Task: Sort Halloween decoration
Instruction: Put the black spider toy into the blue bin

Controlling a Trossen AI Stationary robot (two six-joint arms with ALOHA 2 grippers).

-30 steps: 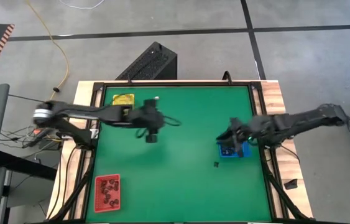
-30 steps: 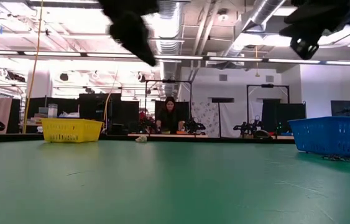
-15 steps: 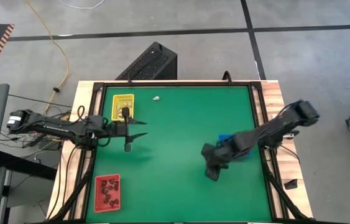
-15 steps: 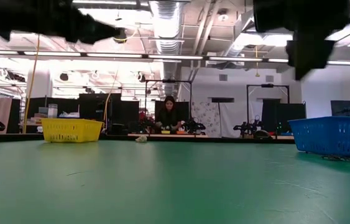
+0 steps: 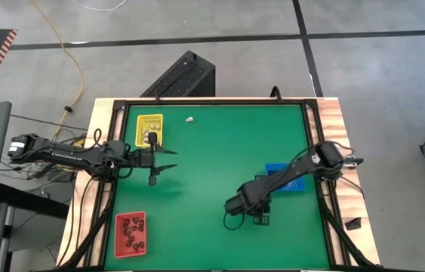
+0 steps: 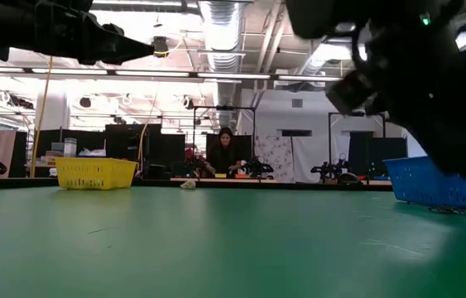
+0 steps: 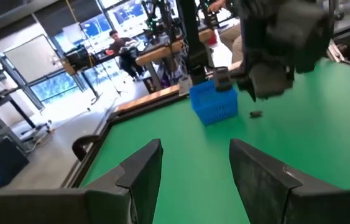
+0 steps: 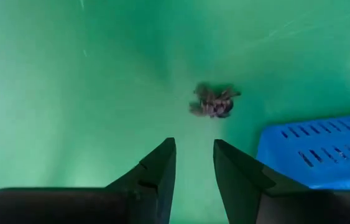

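A small dark trinket [image 8: 214, 102] of the Halloween decoration lies on the green mat beside the blue tray [image 8: 324, 149]. It also shows in the left wrist view as a dark speck [image 7: 256, 114] next to that tray [image 7: 215, 102]. My right gripper [image 8: 193, 144] hangs over the mat just short of the trinket, pointing steeply down. It is open, with nothing between its fingers. My left gripper [image 5: 168, 159] is held level at the table's left side, near the yellow tray [image 5: 150, 128]. It is open [image 7: 194, 146] and empty.
A whitish trinket [image 5: 189, 119] lies alone near the far edge. A red tray [image 5: 130, 233] with dark pieces stands at the near left. The right arm [image 5: 287, 180] crosses over part of the blue tray. A person [image 6: 226, 153] sits in the room behind.
My right gripper has swung from above the blue tray toward the table's near edge and left, sinking and tipping to point steeply down. My left gripper has drawn back toward the left edge, levelled out, then kept still.
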